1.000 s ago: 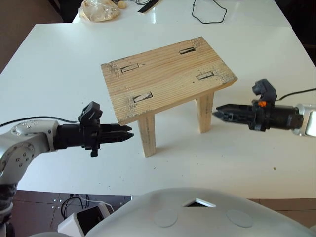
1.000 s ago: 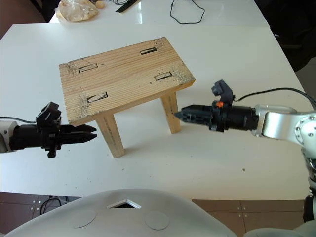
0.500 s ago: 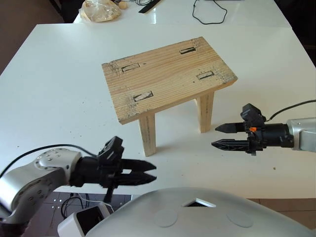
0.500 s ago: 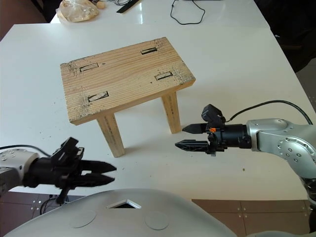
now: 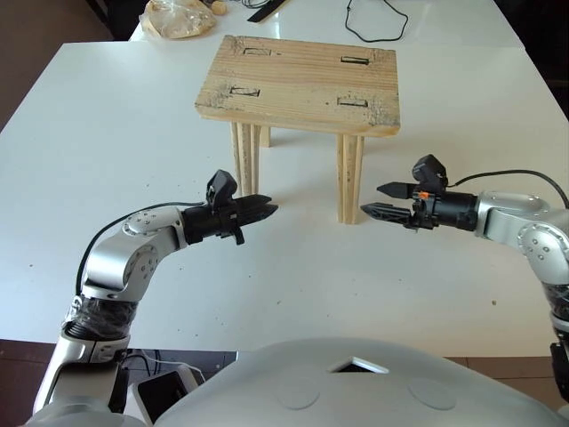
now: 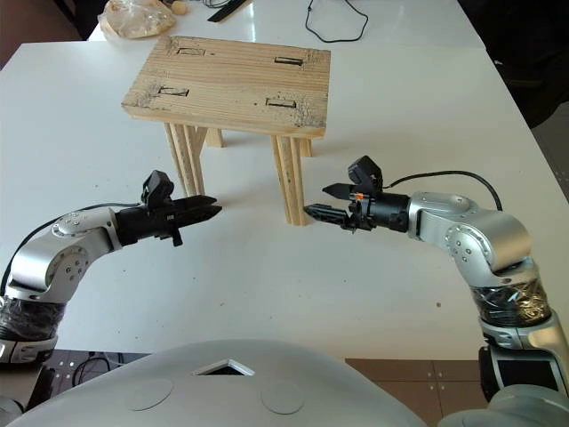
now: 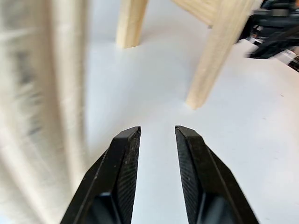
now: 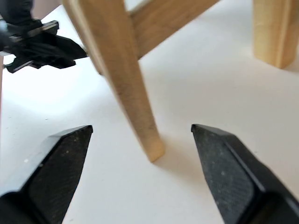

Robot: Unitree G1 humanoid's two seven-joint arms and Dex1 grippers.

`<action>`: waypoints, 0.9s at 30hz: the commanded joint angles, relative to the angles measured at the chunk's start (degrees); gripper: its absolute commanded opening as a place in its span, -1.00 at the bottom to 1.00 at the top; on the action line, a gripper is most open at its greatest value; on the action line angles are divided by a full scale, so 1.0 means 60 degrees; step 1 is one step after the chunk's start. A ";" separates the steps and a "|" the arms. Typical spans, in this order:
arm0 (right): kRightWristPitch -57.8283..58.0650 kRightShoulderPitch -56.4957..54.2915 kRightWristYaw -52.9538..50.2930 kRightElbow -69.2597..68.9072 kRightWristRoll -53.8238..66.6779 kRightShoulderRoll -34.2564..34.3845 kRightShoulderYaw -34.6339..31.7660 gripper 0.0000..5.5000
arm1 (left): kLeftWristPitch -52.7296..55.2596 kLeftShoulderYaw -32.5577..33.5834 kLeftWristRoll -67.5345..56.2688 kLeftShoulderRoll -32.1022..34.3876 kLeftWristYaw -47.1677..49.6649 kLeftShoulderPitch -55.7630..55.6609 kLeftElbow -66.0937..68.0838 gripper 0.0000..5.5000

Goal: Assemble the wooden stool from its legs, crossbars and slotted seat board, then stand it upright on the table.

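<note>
The wooden stool (image 5: 302, 80) stands upright on its legs at the back middle of the white table (image 5: 98, 133), slotted seat board on top. My left gripper (image 5: 267, 209) hovers low by the near left leg (image 5: 242, 156), fingers a little apart with nothing between them; the left wrist view shows that gripper (image 7: 156, 133) over bare table. My right gripper (image 5: 373, 200) is open, its tips just short of the foot of the near right leg (image 5: 349, 178). In the right wrist view that leg (image 8: 126, 84) stands in line with the gap of the wide-open gripper (image 8: 141, 127).
A second white table behind carries a crumpled bag (image 5: 180, 18), a black cable (image 5: 378, 22) and a dark flat object (image 5: 267, 11). Bare tabletop lies in front of the stool and on both sides of it.
The stool now stands farther back and turned square to me. My left gripper has moved from the table's front edge to the near left leg; the right gripper has shifted down to the near right leg.
</note>
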 commanded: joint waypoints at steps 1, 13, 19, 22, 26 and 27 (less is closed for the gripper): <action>-0.0915 0.0461 -0.0611 0.0519 -0.1209 0.0231 -0.0346 0.42 | -0.0277 0.1048 -0.0255 0.0465 -0.0381 0.1335 -0.0702 -0.51; -0.6998 0.0222 -0.4079 0.5318 -0.4767 0.3684 -0.1054 0.42 | -0.4369 0.1700 0.3311 -0.1616 0.2809 0.1339 0.2817 -0.51; -0.9151 -0.0047 -0.4172 0.6950 -0.5648 0.4506 -0.0994 0.42 | -0.6142 0.1451 0.4952 -0.3159 0.5207 0.0203 0.4268 -0.51; -1.0029 -0.0167 -0.4444 0.7809 -0.6109 0.4698 -0.1020 0.42 | -0.6987 0.1429 0.5308 -0.3553 0.5721 -0.0198 0.5242 -0.51; -1.1012 -0.0552 -0.4596 0.9018 -0.6634 0.4861 -0.0955 0.42 | -0.8150 0.1498 0.5461 -0.4042 0.6205 -0.0489 0.6670 -0.51; -1.1193 -0.0644 -0.4612 0.9256 -0.6726 0.4910 -0.0931 0.42 | -0.8270 0.1453 0.5488 -0.4138 0.6241 -0.0617 0.6991 -0.51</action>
